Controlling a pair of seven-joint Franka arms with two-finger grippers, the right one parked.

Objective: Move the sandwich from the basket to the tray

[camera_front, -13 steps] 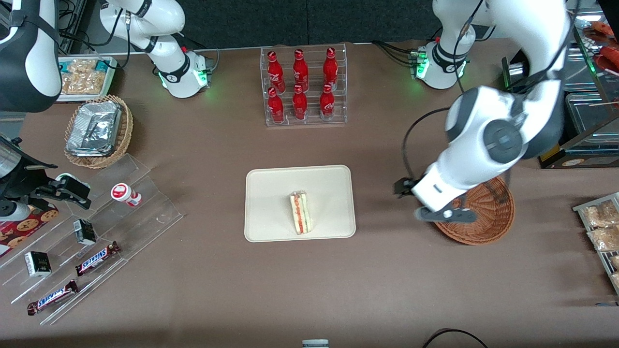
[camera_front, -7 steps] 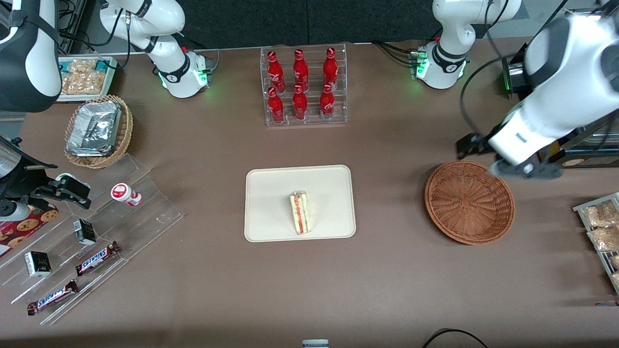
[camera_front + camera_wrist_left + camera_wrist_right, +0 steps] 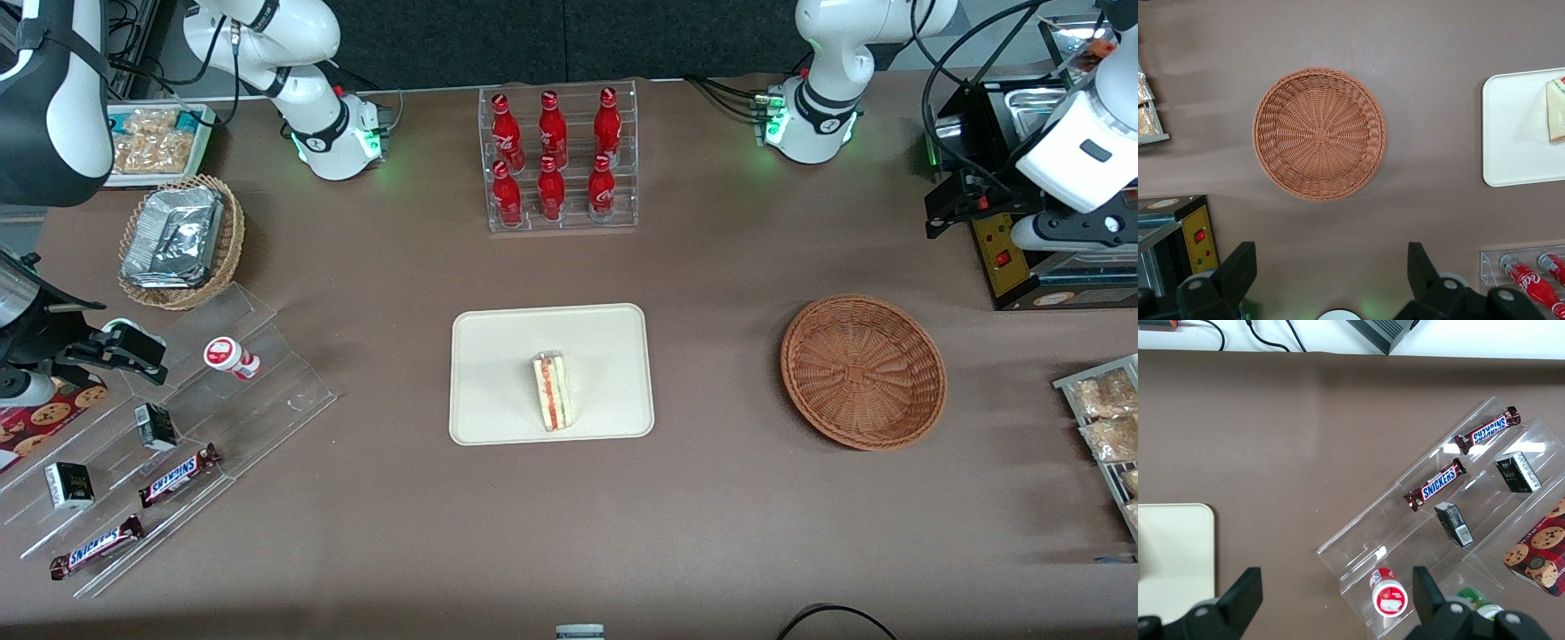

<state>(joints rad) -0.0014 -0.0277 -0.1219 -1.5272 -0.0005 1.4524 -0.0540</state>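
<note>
Sandwich (image 3: 553,391) on the tray (image 3: 498,356); basket (image 3: 862,372) holds nothing.

Front view: sandwich lies on its side in the tray's half nearer the camera, apart from the rim; basket sits well apart, toward the working arm's end; gripper (image 3: 956,203) hangs high near the table's edge, farther from the camera than the basket. Left wrist view: gripper (image 3: 1328,277) spread wide, grasping nothing; basket (image 3: 1319,133), tray (image 3: 1511,133) and sandwich (image 3: 1556,110) below.
</note>
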